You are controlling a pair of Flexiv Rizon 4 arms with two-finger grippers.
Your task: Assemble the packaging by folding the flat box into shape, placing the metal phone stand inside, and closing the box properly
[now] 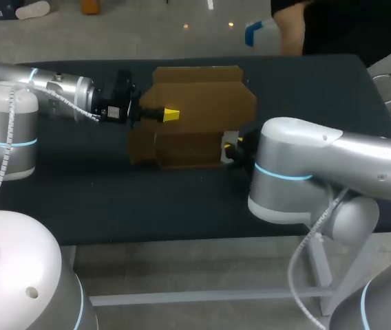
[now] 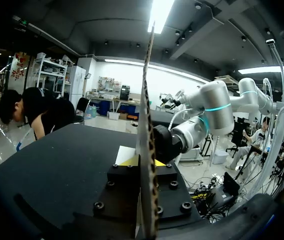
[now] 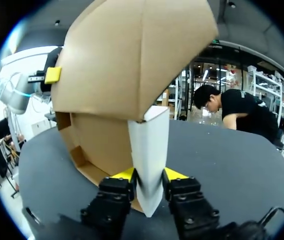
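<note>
A brown cardboard box (image 1: 195, 117) lies partly folded in the middle of the dark table, with its flaps spread. My left gripper (image 1: 166, 114) is at the box's left side, shut on an upright cardboard panel (image 2: 147, 125) that shows edge-on between its fingers (image 2: 132, 161). At the box's near right corner, my right gripper (image 3: 149, 175) is closing on a white upright phone stand (image 3: 149, 150). The box's open brown flaps (image 3: 127, 55) rise just ahead of and above the stand. In the head view my right arm (image 1: 299, 172) hides most of that gripper.
The dark table (image 1: 78, 192) stretches left of and in front of the box. Its front edge (image 1: 147, 240) runs just below my right arm's elbow. Nothing else lies on the table.
</note>
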